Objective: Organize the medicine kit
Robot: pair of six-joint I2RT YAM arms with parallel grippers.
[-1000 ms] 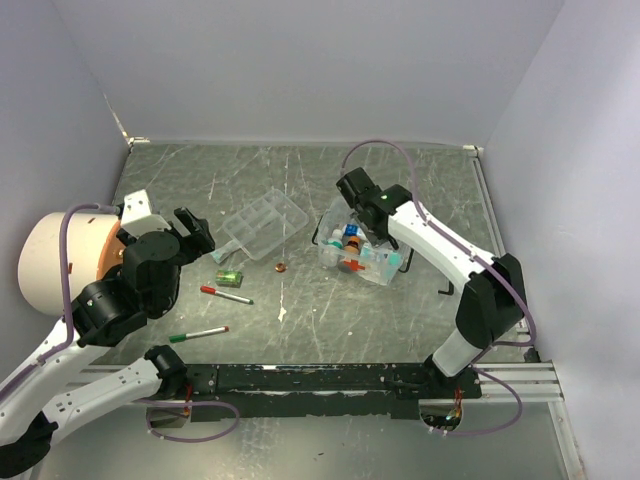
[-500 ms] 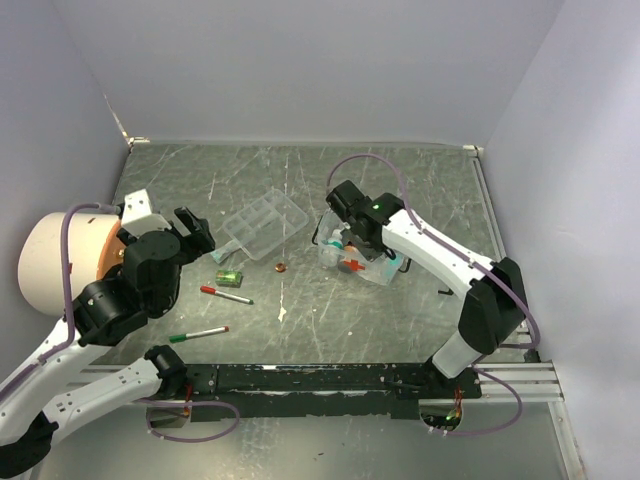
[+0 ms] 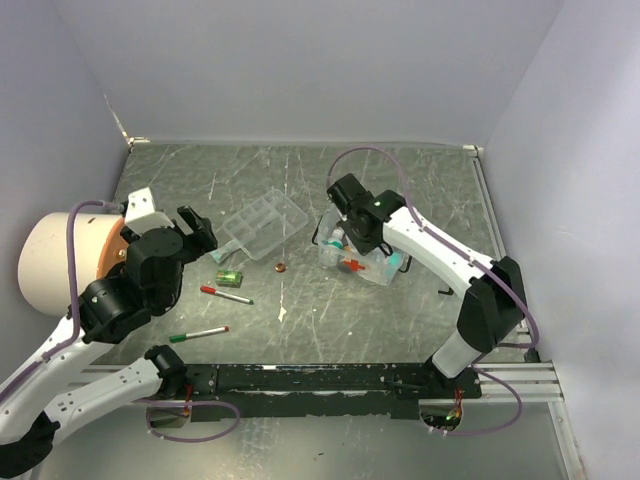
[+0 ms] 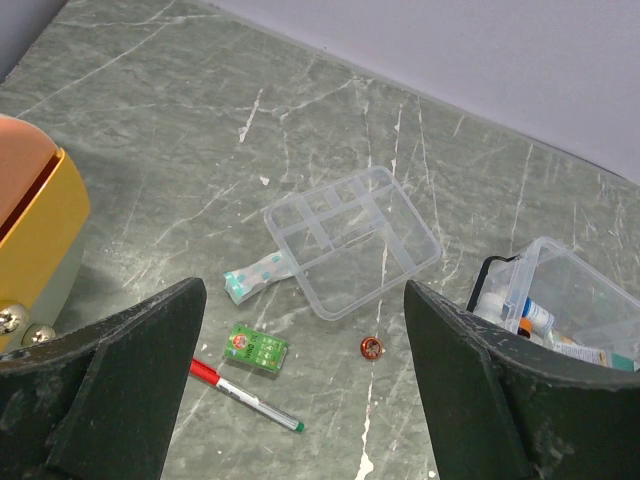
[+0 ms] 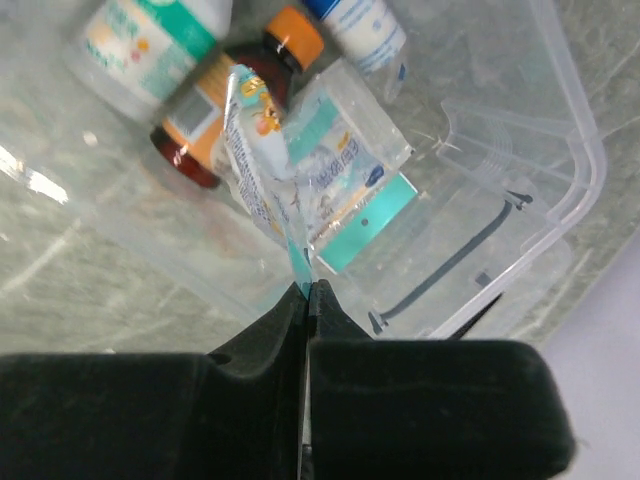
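Note:
The medicine kit box (image 3: 372, 268) is a clear tub with a black handle, right of centre. Its clear divided tray (image 3: 265, 222) lies apart to the left. My right gripper (image 3: 349, 238) hangs over the middle of the box, shut on the teal edge of a clear packet (image 5: 330, 160). The pinch (image 5: 307, 290) sits above a brown orange-capped bottle (image 5: 235, 100) and a white green-labelled bottle (image 5: 150, 35) inside the box (image 5: 565, 140). My left gripper (image 3: 200, 233) stands open and empty, well left of the tray (image 4: 352, 240).
On the table lie a spotted teal packet (image 4: 255, 275), a green packet (image 4: 256, 347), a red-capped pen (image 4: 245, 392), a small copper disc (image 4: 371, 347) and a green-capped pen (image 3: 198, 333). A big white and orange cylinder (image 3: 55, 262) stands at the left.
My right gripper has moved left and a little nearer over the box, still pinching the packet. The left arm has barely shifted.

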